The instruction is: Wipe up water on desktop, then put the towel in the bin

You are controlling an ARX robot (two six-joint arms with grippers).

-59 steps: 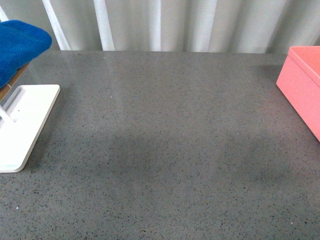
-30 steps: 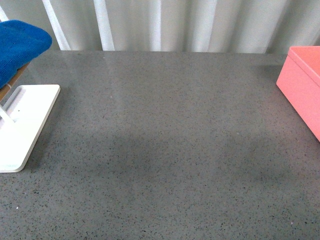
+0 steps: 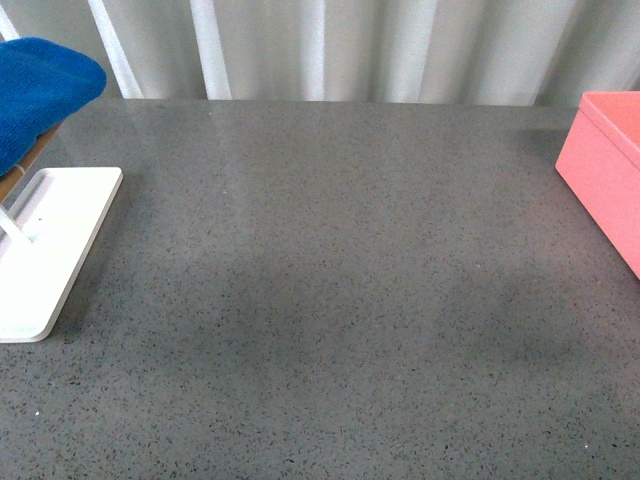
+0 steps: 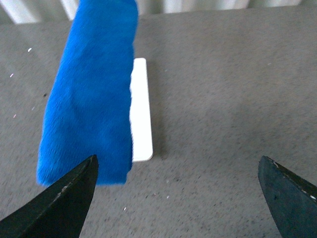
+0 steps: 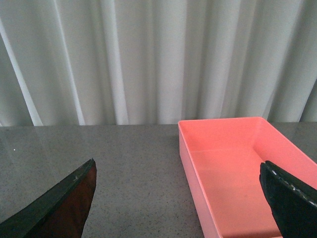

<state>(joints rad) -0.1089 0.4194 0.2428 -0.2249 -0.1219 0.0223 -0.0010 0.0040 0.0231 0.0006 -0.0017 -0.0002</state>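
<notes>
The blue towel (image 3: 38,95) hangs over a rack at the far left of the desktop (image 3: 340,280); in the left wrist view the towel (image 4: 91,94) drapes down in front of the white base. My left gripper (image 4: 181,198) is open, its fingers wide apart above bare desktop just short of the towel's lower edge. The salmon-pink bin (image 3: 610,165) stands at the right edge. In the right wrist view the bin (image 5: 237,173) is empty and my right gripper (image 5: 181,203) is open above its near left wall. I see no clear water on the speckled surface.
A flat white stand (image 3: 45,250) with wooden rods holds the towel at the left; its base (image 4: 141,111) shows beside the towel. White corrugated curtains (image 3: 350,45) close off the desktop's far edge. Neither arm shows in the front view.
The front view has shifted very slightly; the stand and bin sit a few pixels to the right. Nothing on the desktop has moved.
</notes>
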